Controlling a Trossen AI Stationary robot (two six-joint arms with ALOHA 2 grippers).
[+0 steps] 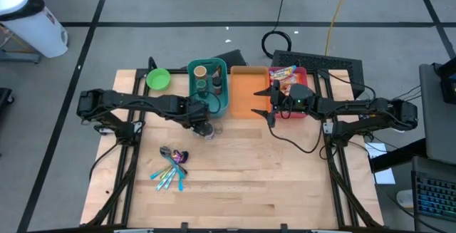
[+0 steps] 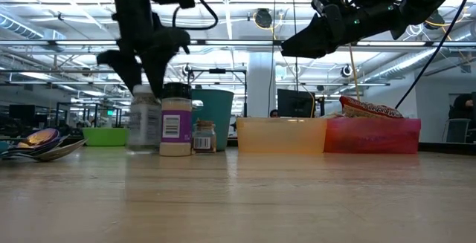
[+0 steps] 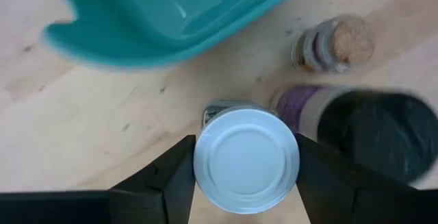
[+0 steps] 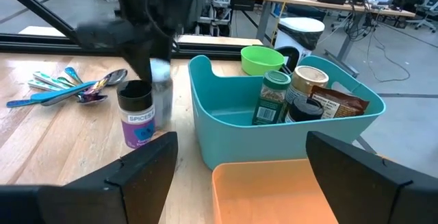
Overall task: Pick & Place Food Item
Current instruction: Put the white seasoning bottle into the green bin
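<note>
Left gripper (image 3: 246,183) is over the table just in front of the teal bin (image 1: 221,94), fingers (image 3: 174,176) straddling a clear jar with a white lid (image 3: 246,159). In the left wrist view both fingers sit right against the lid's sides, but I can't tell whether they're actually clamping it or just bracketing it. In the low view the jar (image 2: 143,124) stands upright on the wood.

Right beside that gripper: a spice shaker with a black cap and purple label (image 4: 137,118), touching or nearly touching the jar. Just past it, a small cork-topped bottle (image 3: 335,42), also upright. Teal bin is directly ahead of the fingers and holds more jars and a packet.

Right gripper (image 1: 267,105) hangs in the air over the orange bin (image 1: 249,90), jaws spread wide, nothing in them. Red bin (image 1: 296,73) with snack packets is behind it.

Off to the left arm's near side: a bundle of spoons (image 1: 171,165) on the table. Green bowl (image 1: 158,79) sits by the teal bin's far left corner.
</note>
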